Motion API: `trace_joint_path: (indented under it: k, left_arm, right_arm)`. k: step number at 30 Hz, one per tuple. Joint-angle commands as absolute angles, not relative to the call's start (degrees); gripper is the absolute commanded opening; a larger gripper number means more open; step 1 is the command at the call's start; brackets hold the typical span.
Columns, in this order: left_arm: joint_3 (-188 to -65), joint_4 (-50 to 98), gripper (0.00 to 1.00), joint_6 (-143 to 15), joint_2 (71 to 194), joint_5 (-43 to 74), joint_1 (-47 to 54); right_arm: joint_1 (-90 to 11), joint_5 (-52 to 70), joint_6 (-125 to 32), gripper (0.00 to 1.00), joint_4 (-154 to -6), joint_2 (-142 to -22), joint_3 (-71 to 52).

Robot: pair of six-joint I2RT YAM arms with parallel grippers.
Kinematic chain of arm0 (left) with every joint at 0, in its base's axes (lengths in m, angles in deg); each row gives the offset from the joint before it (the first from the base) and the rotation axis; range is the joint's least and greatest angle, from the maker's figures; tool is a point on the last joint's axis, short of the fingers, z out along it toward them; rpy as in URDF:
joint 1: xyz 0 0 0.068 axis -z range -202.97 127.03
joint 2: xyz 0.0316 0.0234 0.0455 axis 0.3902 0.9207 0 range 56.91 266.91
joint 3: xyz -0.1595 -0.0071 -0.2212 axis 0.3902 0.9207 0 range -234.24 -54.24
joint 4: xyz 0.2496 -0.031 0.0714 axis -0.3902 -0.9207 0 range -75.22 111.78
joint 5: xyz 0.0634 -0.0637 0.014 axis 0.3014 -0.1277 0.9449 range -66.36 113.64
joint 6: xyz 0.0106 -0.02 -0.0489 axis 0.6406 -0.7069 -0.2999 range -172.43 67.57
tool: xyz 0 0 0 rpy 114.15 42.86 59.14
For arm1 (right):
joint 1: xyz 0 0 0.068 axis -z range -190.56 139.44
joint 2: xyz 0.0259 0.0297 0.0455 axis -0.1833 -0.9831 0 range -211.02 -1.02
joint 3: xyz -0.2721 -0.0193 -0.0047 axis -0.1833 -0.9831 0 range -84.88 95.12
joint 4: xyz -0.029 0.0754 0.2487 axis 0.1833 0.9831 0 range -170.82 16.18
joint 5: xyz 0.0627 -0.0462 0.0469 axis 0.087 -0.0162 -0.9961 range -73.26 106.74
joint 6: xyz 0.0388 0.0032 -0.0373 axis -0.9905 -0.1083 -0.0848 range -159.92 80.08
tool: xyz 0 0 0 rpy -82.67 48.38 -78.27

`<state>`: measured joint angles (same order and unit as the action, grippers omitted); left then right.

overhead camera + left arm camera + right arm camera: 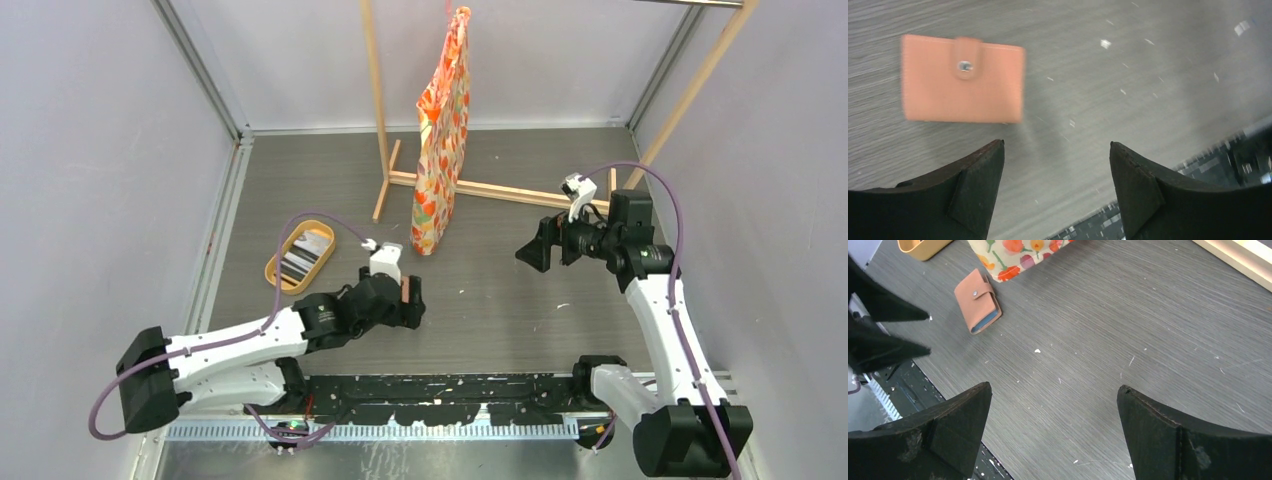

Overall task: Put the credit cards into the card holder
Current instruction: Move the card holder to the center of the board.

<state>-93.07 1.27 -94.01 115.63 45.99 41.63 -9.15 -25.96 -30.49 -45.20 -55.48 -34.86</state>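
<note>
The card holder (963,79) is a salmon-brown wallet, snapped shut and lying flat on the grey table. It also shows in the right wrist view (978,300), with a grey-blue edge. In the top view only a sliver (406,290) shows beside my left gripper (408,305). My left gripper (1055,145) is open and empty, hovering just near of the wallet. The credit cards (305,256), dark and light, lie in the oval tray (277,275). My right gripper (534,250) is open and empty (1054,387), raised over the table's right half.
A flowered fabric bag (442,130) hangs from a wooden rack (500,190) at the back middle. The tray's corner (923,247) and the bag (1018,252) show in the right wrist view. A black speckled strip (440,400) runs along the near edge.
</note>
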Motion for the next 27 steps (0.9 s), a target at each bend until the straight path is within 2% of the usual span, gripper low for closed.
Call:
trace_joint_path:
  k: [1,4,8,15,27]
  left_arm:
    - [-88.0,14.3,0.72,-100.8,113.8,43.5,30.2]
    - [-87.3,16.3,0.58,-97.3,115.8,33.5,21.5]
    - [-93.2,11.8,0.47,-90.7,123.2,26.2,17.7]
    - [-102.1,2.8,0.44,-81.5,133.4,27.8,17.6]
    - [-106.4,-0.5,0.43,-74.5,142.8,28.3,16.7]
  right_arm:
    - [-9.5,-28.2,-28.6,1.00,-47.5,-58.1,-32.3]
    - [-10.3,-26.5,-28.2,1.00,-45.6,-58.9,-31.4]
    - [-10.6,-25.1,-27.9,1.00,-45.5,-57.9,-31.8]
    - [-12.3,-24.5,-27.8,1.00,-45.3,-58.0,-32.0]
    - [-12.3,-23.8,-27.7,1.00,-45.3,-59.3,-32.1]
